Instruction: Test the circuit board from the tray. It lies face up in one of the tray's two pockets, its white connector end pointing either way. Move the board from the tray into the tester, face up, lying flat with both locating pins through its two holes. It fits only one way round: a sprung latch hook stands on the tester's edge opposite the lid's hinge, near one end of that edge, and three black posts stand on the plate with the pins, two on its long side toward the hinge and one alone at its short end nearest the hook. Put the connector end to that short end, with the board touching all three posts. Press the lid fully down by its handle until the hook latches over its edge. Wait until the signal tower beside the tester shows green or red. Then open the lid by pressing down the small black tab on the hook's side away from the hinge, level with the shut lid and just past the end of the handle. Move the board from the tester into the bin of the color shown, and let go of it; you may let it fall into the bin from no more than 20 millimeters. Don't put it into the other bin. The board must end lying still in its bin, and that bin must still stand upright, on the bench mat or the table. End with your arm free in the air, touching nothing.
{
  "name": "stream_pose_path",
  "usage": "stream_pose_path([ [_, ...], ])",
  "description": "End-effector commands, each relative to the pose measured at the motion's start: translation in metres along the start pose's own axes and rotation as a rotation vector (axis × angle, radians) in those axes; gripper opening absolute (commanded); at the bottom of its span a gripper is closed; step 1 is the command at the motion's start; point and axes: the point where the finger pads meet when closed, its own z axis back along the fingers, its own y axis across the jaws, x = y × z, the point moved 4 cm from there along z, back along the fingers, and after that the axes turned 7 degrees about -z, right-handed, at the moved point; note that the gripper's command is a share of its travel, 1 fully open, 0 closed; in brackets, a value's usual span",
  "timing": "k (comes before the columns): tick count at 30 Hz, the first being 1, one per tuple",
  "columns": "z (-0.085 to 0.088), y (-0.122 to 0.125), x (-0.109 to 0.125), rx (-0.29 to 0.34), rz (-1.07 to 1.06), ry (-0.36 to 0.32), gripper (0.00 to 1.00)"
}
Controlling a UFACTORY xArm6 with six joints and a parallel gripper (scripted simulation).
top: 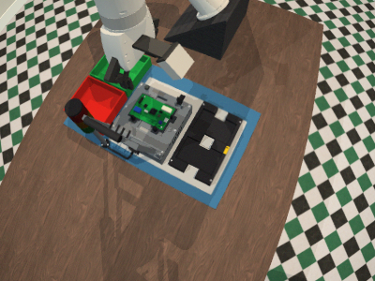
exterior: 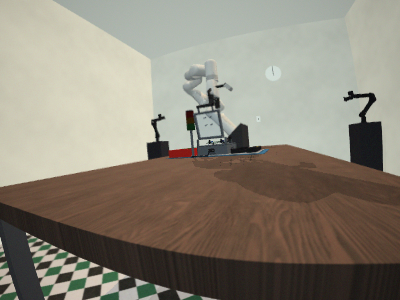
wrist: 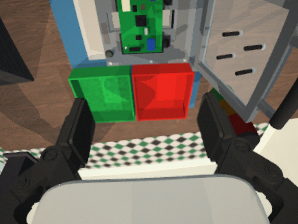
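Observation:
The green circuit board [top: 152,111] lies face up on the tester's plate [top: 150,124]; it also shows in the wrist view [wrist: 140,18]. The tester's lid [wrist: 242,50] [exterior: 209,125] stands open and upright on its hinge. My gripper [wrist: 145,108] is open and empty. It hangs in the air above the green bin [wrist: 103,92] and the red bin [wrist: 162,91], apart from the board, and part of it shows under the arm in the overhead view [top: 119,75]. The signal tower [top: 74,109] stands beside the tester; I cannot tell its light.
The black tray [top: 208,140] lies right of the tester on the blue mat and shows no board in its pockets. The red bin [top: 99,98] and the green bin [top: 123,70] stand side by side at the mat's far left. The arm's black base [top: 211,28] stands behind.

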Motion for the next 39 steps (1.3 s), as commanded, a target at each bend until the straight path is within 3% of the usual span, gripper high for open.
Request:
stream_pose_path([
  [1, 0.022, 0.001, 0.001, -0.003, -0.001, -0.007, 1.0],
  [6, 0.04, 0.001, 0.0, -0.003, -0.001, -0.007, 1.0],
  [12, 0.044, 0.001, 0.0, -0.003, -0.001, -0.007, 1.0],
  [13, 0.044, 0.001, 0.0, -0.003, -0.001, -0.007, 0.51],
  [27, 0.044, 0.005, 0.0, -0.003, -0.001, -0.007, 0.51],
  [31, 0.044, 0.028, -0.003, -0.003, -0.001, -0.007, 0.51],
  [33, 0.044, 0.028, -0.003, -0.003, -0.001, -0.007, 0.51],
  [39, 0.044, 0.084, -0.01, -0.003, -0.001, -0.007, 0.51],
])
